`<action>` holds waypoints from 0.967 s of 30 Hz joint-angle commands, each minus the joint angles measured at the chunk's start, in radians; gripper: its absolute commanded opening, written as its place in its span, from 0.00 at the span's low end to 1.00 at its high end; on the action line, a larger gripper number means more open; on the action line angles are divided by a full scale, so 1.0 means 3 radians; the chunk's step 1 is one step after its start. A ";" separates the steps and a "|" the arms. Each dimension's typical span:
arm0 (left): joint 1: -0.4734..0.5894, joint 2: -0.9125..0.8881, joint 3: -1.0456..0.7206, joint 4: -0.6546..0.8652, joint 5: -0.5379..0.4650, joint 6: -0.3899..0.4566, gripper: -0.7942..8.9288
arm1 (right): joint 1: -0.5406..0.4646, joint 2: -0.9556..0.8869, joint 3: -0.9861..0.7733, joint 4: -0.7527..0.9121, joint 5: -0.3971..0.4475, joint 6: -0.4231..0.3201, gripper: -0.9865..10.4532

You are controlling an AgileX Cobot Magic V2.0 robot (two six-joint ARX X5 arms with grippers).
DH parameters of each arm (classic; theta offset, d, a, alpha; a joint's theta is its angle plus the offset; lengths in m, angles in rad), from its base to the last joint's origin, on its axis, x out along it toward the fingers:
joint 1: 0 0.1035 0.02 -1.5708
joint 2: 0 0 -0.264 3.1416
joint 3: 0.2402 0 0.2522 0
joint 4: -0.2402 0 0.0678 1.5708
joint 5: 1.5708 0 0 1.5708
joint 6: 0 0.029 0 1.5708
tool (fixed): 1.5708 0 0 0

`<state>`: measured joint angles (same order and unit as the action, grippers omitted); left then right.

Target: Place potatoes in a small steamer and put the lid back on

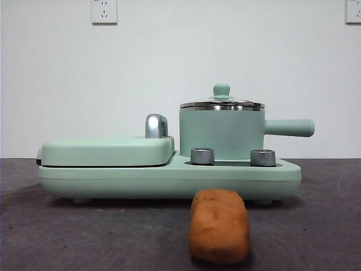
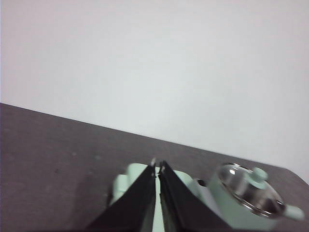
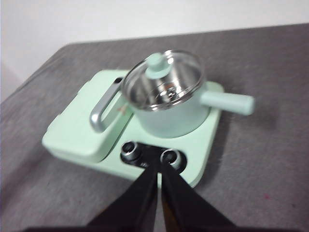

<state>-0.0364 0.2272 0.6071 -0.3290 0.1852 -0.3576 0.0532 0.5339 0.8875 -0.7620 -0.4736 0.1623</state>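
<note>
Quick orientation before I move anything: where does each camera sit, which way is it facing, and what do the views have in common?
Front view: low at table height, looking level across the potato at the steamer; no arm shows.
Left wrist view: above the table, facing the wall; left hand, jaws together.
Right wrist view: high, looking down on the lid and dials; right hand, jaws together.
Shared: all three show the steamer with its lid on.

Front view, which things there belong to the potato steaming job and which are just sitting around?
For the job:
potato, on the table in front
steamer pot
glass lid, on the pot

Just there:
griddle with its cover shut
two knobs
wall sockets
</note>
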 commanded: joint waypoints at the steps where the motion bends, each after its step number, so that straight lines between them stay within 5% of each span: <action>1: 0.0005 0.0247 0.0275 -0.0200 0.0192 0.0070 0.10 | 0.0011 0.0117 0.0099 -0.0027 -0.0151 -0.0188 0.09; 9: -0.0023 0.1026 0.0746 -0.0567 0.1174 0.0495 0.10 | 0.0011 0.0223 0.0103 -0.0005 -0.0453 -0.0247 0.09; 21: -0.0170 0.1495 0.0774 -0.0529 0.1325 0.0802 0.12 | 0.0011 0.0221 0.0103 -0.0001 -0.0440 -0.0225 0.10; 26: -0.0263 0.1605 0.0777 -0.0395 0.1326 0.0604 0.47 | 0.0011 0.0221 0.0103 -0.0005 -0.0430 -0.0215 0.33; 29: -0.0345 0.1727 0.0839 -0.0426 0.1326 0.0604 0.51 | 0.0011 0.0221 0.0103 -0.0005 -0.0430 -0.0205 0.45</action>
<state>-0.1352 0.7300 0.8303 -0.4690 0.5766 -0.1665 0.0532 0.5964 0.9024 -0.7723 -0.6022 0.1013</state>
